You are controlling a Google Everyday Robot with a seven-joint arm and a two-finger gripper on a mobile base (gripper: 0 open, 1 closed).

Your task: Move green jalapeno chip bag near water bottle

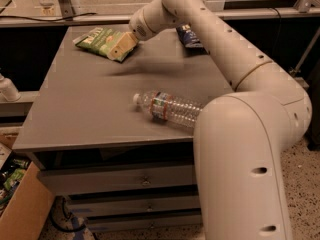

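Note:
The green jalapeno chip bag [100, 41] lies flat at the back left of the grey table [75, 109]. The gripper [122, 47] is over the bag's right end, its tan fingers [125, 44] overlapping the bag's edge. The water bottle [170, 108] lies on its side near the table's front middle, white cap pointing left, partly hidden on the right by my arm [240, 134]. The bag and bottle are well apart.
A dark blue chip bag [188, 37] lies at the back right, partly behind the arm. A cardboard box [20, 204] stands on the floor at the lower left. Drawers sit under the table top. A rail runs behind the table.

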